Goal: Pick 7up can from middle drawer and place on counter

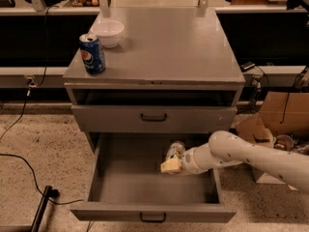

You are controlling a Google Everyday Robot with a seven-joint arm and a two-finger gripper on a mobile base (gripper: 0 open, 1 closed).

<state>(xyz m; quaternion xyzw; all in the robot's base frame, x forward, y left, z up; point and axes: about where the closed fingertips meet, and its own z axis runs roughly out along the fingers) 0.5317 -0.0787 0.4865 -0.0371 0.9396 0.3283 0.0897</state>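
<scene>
The middle drawer (130,180) is pulled open at the bottom of the grey cabinet, and its flat floor shows. The 7up can (175,150), silvery with a green label, sits tilted over the drawer's right half. My gripper (170,164) reaches in from the right on a white arm and is shut on the can's lower part, with one yellowish finger (168,166) in front of it. The counter (164,45) is the cabinet's broad grey top, above and behind.
A blue Pepsi can (92,53) and a white bowl (107,33) stand on the counter's left side. A closed grey drawer front (153,117) with a dark handle sits above the open drawer. A cardboard box (282,115) is at the right, and cables lie on the floor at the left.
</scene>
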